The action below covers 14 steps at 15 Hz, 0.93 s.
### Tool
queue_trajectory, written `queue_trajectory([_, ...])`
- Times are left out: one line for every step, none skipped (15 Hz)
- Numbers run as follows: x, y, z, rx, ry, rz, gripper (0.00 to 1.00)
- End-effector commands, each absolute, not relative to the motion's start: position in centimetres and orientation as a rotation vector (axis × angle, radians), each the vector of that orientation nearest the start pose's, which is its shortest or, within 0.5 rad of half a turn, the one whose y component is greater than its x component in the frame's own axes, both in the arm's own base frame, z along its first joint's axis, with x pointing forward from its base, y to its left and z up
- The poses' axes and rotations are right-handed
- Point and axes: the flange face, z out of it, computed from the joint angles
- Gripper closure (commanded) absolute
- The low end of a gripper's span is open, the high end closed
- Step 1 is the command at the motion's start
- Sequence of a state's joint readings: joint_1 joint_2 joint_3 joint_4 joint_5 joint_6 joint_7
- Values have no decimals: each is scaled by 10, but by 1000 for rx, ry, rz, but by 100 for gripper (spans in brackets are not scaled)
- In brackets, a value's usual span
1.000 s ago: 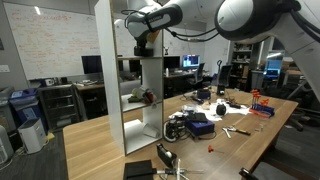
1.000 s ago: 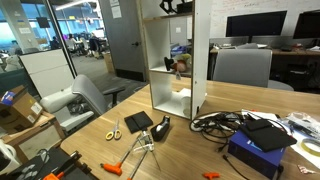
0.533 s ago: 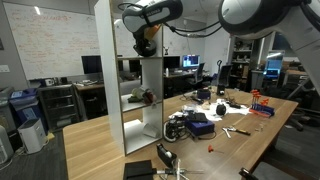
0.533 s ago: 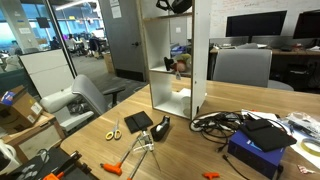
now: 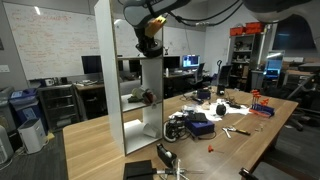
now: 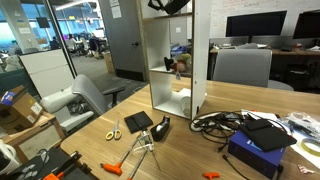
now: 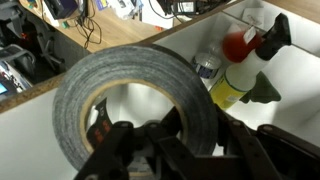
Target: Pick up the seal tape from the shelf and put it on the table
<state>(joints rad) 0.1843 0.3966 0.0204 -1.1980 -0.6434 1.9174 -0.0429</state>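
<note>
In the wrist view my gripper (image 7: 186,138) is shut on the seal tape (image 7: 120,88), a dark grey-black roll. One finger is inside its hole and one is outside its wall. The tape sits over the white shelf floor (image 7: 292,105). In both exterior views the gripper (image 5: 148,32) (image 6: 170,5) is at the top compartment of the tall white shelf (image 5: 110,85) (image 6: 200,60). The shelf stands on the light wood table (image 5: 95,140) (image 6: 195,155). The roll itself is too small to make out there.
A yellow spray bottle with a black top (image 7: 236,68) stands right beside the tape. A dark round thing with red parts (image 5: 146,97) (image 6: 178,64) sits in a middle compartment. Tools and cables (image 5: 195,124) (image 6: 255,135) and yellow scissors (image 6: 112,131) lie on the table.
The arm has swung, so less of its body shows in the exterior view. The gripper has shifted slightly at the top of the shelf.
</note>
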Motion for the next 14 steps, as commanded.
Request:
queue_trajectory([647,96,611,2505,351,370,85])
queue_trajectory([636,96,608,2525,329,333,86])
queue_trajectory([625,94,607,2546,298,300,86])
queue_trajectory([616,92,604,2567,268,273,85])
queue_trajectory([605,90,602,2585,243,247,85])
queue_trajectory([596,87,598,2597,218,222,85])
queue_trajectory([586,84,596,2614,196,199,85])
queue_trajectory([577,80,591,2637,172,177,85])
queue_trajectory([567,74,589,2670,163,192,86])
queue_trajectory([557,70,586,2703,148,204,86])
queue_trajectory([547,63,582,2747,121,215,86])
queue_trajectory([538,56,578,2782,86,219,86])
queue_trajectory([528,47,570,2821,53,222,85])
queue_trajectory([520,37,563,2857,20,223,85])
